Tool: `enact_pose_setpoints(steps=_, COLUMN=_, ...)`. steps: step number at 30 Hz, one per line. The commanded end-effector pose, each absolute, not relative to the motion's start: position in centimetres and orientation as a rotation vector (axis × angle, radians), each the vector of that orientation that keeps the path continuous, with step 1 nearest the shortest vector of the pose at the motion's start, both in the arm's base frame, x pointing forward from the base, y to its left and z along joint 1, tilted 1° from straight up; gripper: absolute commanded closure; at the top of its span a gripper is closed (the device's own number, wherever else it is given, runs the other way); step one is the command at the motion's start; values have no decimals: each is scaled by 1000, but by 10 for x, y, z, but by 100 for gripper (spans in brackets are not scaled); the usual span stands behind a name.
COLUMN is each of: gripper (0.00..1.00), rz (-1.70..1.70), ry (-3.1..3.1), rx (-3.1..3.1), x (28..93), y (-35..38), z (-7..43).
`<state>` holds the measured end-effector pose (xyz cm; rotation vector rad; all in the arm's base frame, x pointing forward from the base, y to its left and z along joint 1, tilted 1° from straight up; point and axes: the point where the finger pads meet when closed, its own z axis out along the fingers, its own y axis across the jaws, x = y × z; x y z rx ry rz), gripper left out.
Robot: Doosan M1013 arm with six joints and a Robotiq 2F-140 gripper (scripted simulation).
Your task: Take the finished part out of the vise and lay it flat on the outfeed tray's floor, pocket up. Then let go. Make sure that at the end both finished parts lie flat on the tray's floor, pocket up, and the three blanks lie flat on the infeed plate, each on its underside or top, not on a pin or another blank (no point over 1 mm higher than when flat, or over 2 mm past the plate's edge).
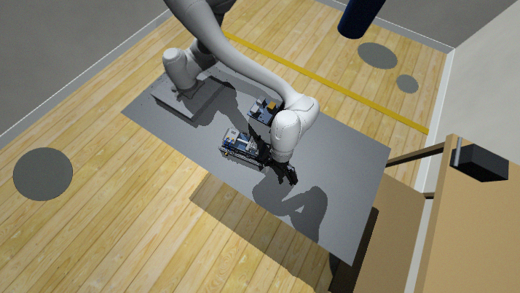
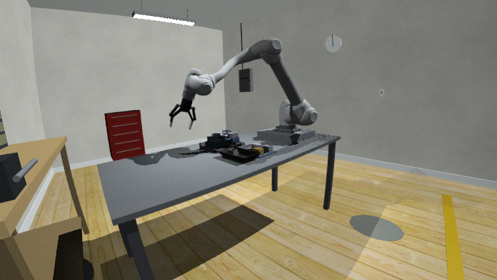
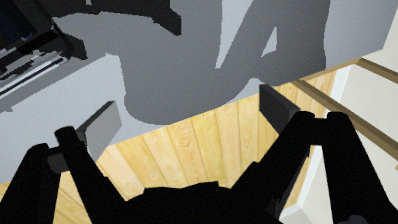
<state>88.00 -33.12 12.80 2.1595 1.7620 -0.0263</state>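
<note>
The vise (image 1: 240, 146) stands on the grey table, in front of the arm's base. A pale part (image 1: 243, 141) sits between its jaws; its details are too small to read. The dark outfeed tray (image 1: 264, 109) lies just behind the vise. My gripper (image 1: 288, 173) is open and empty. It hangs well above the table, a short way to the right of the vise toward the table's front edge. In the exterior view the gripper (image 2: 182, 120) floats high to the left of the vise (image 2: 223, 137) and the tray (image 2: 243, 153). In the wrist view the open fingers frame the table edge and floor, with the vise (image 3: 25, 45) at the top left.
The infeed plate holds a small yellow block (image 1: 272, 105) and a grey block (image 1: 255, 108). The arm's base plate (image 1: 187, 92) sits at the table's far end. A wooden bench (image 1: 473, 219) with a black vise stands to the right, and a red cabinet (image 2: 124, 134) stands by the wall.
</note>
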Motion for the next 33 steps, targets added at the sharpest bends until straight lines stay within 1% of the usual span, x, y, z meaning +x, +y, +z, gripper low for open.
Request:
enact_pose_setpoints(steps=1, gripper=0, rz=-37, ry=1854, rx=2166, x=842, y=-311, z=134)
enact_pose_setpoints(steps=13, gripper=0, rz=-10, ry=2201, rx=2147, x=712, y=-227, z=151)
enact_pose_setpoints(steps=15, gripper=0, rz=-10, ry=2201, rx=2147, x=712, y=-227, z=151)
enact_pose_setpoints(steps=17, gripper=0, rz=15, ry=2293, rx=2131, x=680, y=-204, z=156)
enact_pose_setpoints(steps=19, gripper=0, rz=25, ry=2322, rx=2124, x=669, y=-196, z=157)
enact_pose_setpoints(steps=23, gripper=0, rz=27, ry=2327, rx=2123, x=667, y=-195, z=158)
enact_pose_setpoints(steps=24, gripper=100, rz=27, ry=2327, rx=2123, x=667, y=-195, z=158)
enact_pose_setpoints(steps=33, gripper=100, rz=27, ry=2327, rx=2123, x=667, y=-195, z=158)
